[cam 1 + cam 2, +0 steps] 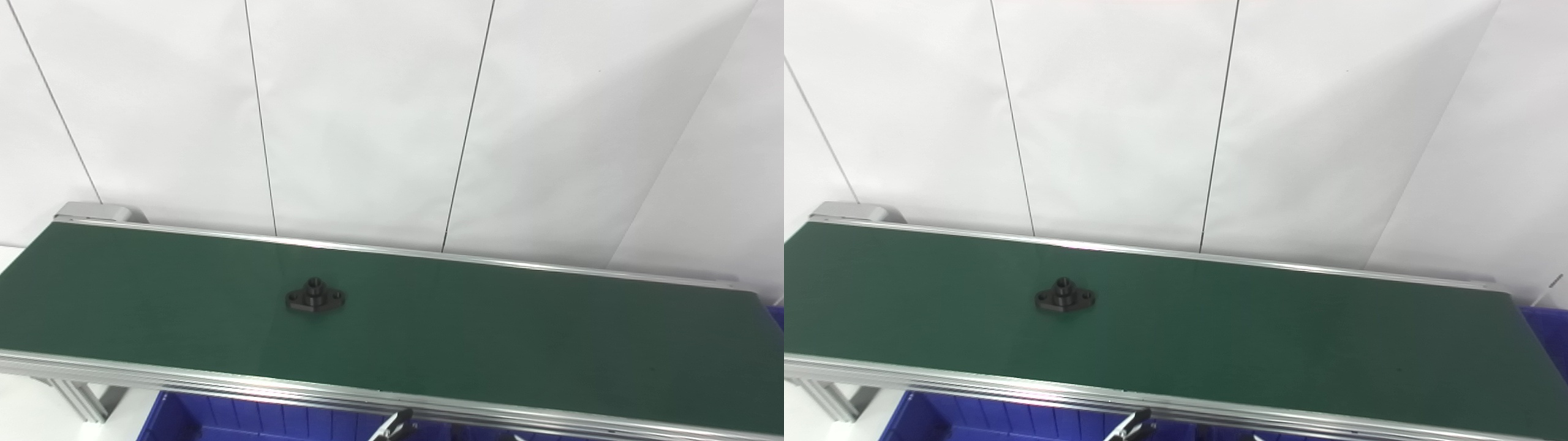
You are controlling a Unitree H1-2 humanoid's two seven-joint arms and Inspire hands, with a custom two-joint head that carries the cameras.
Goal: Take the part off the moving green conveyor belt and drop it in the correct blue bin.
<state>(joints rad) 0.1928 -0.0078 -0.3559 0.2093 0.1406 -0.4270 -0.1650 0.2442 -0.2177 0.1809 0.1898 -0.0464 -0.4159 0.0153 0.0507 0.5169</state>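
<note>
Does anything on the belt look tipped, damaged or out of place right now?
Nothing stands out. The black flanged part sits flat on the green belt, hub up, alone and clear of both rails. Blue bins show below the near rail.

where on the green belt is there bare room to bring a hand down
The green conveyor belt is bare right of the black flanged metal part up to its right end, and left of it too. Only the part's own spot is taken.

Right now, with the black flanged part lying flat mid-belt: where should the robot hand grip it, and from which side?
Grip the raised central hub of the black flanged part, coming straight down from above. The flange lies flat on the green belt, leaving little edge to get under, while the hub stands up and offers opposing sides for fingers and thumb. Neither hand can be clearly seen, so I can't say which is nearer.
</note>
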